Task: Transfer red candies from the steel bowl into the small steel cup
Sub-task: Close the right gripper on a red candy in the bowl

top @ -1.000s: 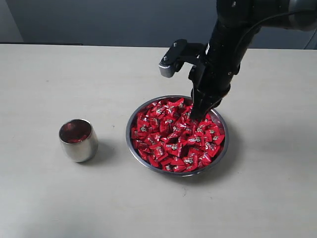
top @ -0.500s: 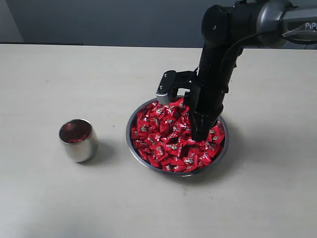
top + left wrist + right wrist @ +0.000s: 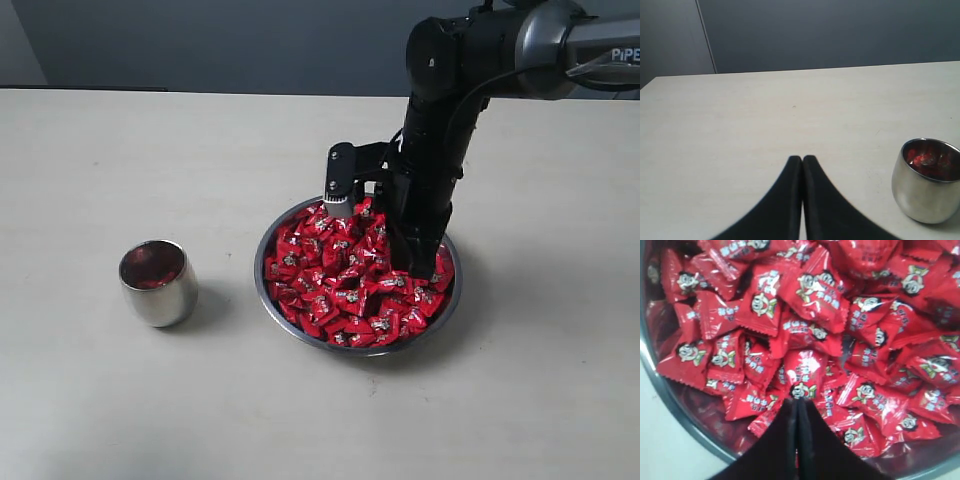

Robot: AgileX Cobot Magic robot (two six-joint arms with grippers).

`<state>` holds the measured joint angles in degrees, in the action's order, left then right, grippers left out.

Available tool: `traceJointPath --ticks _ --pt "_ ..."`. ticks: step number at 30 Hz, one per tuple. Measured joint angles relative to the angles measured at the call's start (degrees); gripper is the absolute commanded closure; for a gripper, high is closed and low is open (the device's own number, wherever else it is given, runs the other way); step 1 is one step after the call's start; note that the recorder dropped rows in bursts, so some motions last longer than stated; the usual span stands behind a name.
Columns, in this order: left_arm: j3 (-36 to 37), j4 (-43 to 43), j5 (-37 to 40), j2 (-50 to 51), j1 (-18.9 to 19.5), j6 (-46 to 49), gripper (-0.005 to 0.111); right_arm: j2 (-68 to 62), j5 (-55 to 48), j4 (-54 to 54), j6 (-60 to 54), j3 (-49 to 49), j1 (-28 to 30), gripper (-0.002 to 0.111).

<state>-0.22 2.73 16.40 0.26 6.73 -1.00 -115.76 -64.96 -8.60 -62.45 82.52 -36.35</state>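
Change since one second ago: right gripper [image 3: 798, 402] has come lower over the steel bowl [image 3: 260, 272], and its tip has barely shifted sideways. Bowl and cup have not moved.
Right claw state: jaws pressed flat together, tip still above the pile. Nothing shows between the jaws, so no candy appears to be held.
Left claw state: left gripper [image 3: 802, 162] has its jaws closed on nothing and sits high over the table [image 3: 120, 150], near the cup.
Candy location: red candies [image 3: 340, 285] are heaped in the bowl and cover most of its floor. The wrist view shows red inside the cup as well, probably a few candies already delivered.
Cup location: small steel cup [image 3: 158, 285] stands upright at 9 o'clock of the bowl, apart from it.
Handling, weight: each candy is likely very light; lifting load is not a concern.
Handling, surface: wrappers look glossy and probably slick. The loose pile will likely shift under a closed tip.
Handling, stiffness: the pillow centre should be firm, the crimped ends thin and floppy.
Grasp point: across the pillow centre of a top-lying candy, jaws opened first. A crimped end is a weaker second choice.
Risk: pinching a neighbour as well, or a slip during transfer toward 9 o'clock.
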Motion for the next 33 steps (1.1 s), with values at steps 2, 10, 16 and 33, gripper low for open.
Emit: traceJointPath --ticks 2,10,16,33 --pt "0.0 0.0 0.0 0.0 0.0 0.0 0.106 0.0 1.2 0.3 0.0 0.0 0.0 0.109" --pt "0.0 0.0 0.0 0.0 0.0 0.0 0.106 -3.1 2.2 1.0 -0.2 0.0 0.0 0.109" --pt "0.0 0.0 0.0 0.0 0.0 0.0 0.106 -3.6 1.7 0.1 -0.2 0.3 0.0 0.109" --pt "0.0 0.0 0.0 0.0 0.0 0.0 0.106 -3.6 -0.5 -0.6 4.4 0.3 -2.5 0.109"
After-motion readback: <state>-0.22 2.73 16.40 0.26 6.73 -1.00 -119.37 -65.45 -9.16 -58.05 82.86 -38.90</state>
